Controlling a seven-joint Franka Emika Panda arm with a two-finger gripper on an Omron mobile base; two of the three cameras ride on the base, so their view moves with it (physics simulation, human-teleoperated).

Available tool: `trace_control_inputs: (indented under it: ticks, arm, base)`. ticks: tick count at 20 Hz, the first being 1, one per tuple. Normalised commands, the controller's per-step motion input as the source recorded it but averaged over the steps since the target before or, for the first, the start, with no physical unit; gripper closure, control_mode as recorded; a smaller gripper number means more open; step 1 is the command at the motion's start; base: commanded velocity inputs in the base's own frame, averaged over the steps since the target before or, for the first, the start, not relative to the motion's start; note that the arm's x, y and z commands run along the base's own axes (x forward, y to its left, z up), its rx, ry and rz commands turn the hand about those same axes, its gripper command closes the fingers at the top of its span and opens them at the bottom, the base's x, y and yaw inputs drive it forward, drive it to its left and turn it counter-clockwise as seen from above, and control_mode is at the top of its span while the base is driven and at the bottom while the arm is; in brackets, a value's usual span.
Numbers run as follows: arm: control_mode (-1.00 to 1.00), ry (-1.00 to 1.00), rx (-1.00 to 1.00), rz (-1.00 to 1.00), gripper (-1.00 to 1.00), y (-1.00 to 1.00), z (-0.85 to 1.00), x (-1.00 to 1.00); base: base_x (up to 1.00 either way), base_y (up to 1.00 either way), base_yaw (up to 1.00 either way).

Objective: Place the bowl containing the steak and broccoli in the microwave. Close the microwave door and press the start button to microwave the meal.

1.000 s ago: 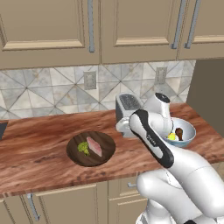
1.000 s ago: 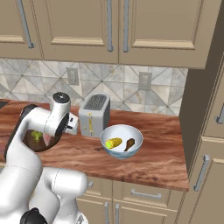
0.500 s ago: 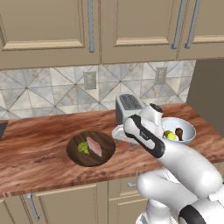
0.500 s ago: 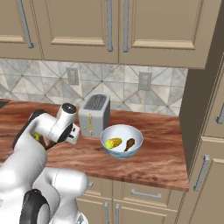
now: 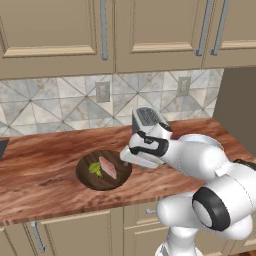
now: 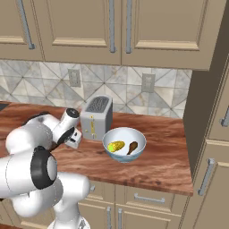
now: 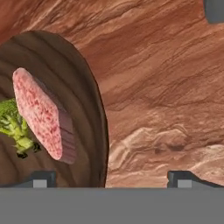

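Note:
The dark brown bowl (image 5: 90,181) sits on the wooden counter, holding the pinkish steak (image 5: 107,167) and the green broccoli (image 5: 95,169). My gripper (image 5: 126,161) is low at the bowl's right rim and open. In the hand view the rim (image 7: 99,118) runs up between my two fingertips (image 7: 41,178), one over the bowl's inside and the other over bare counter; the gripper (image 7: 111,179) is empty. The steak (image 7: 41,116) and broccoli (image 7: 13,124) lie just inside the rim. The microwave and its door are out of view.
A silver toaster (image 6: 96,117) stands just behind my hand against the tiled wall. To its right sits a light blue-white bowl (image 6: 134,134) with yellow food. The counter (image 5: 45,155) stretches left to a dark object at the edge (image 5: 1,148). Cabinets hang above.
My hand has swung down and left from in front of the toaster to the right rim of the brown bowl. The fingers stayed open; the bowl has not moved.

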Motion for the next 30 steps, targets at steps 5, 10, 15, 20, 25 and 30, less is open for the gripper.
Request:
trace_control_inputs:
  ticks: [5,10,15,20,25,30]
  arm:
    - [-1.0,0.05,0.0,0.0,-1.0,0.05,-0.23,0.35]
    - [-1.0,0.02,0.0,0.0,-1.0,0.04,-0.23,0.28]
    - [-1.0,-0.01,-0.06,0.0,1.0,0.48,-0.06,0.05]
    - [-1.0,0.0,-0.01,0.0,1.0,0.1,0.0,0.0]
    - [-1.0,-0.05,0.0,0.0,1.0,-0.07,0.29,-0.21]
    - [-1.0,-0.18,0.0,-0.02,1.0,-0.19,0.82,-0.47]
  base:
    - [0.0,0.0,0.0]
    - [0.0,0.0,0.0]
    - [0.0,0.0,0.0]
    - [0.0,0.0,0.0]
    - [0.0,0.0,0.0]
    - [0.0,0.0,0.0]
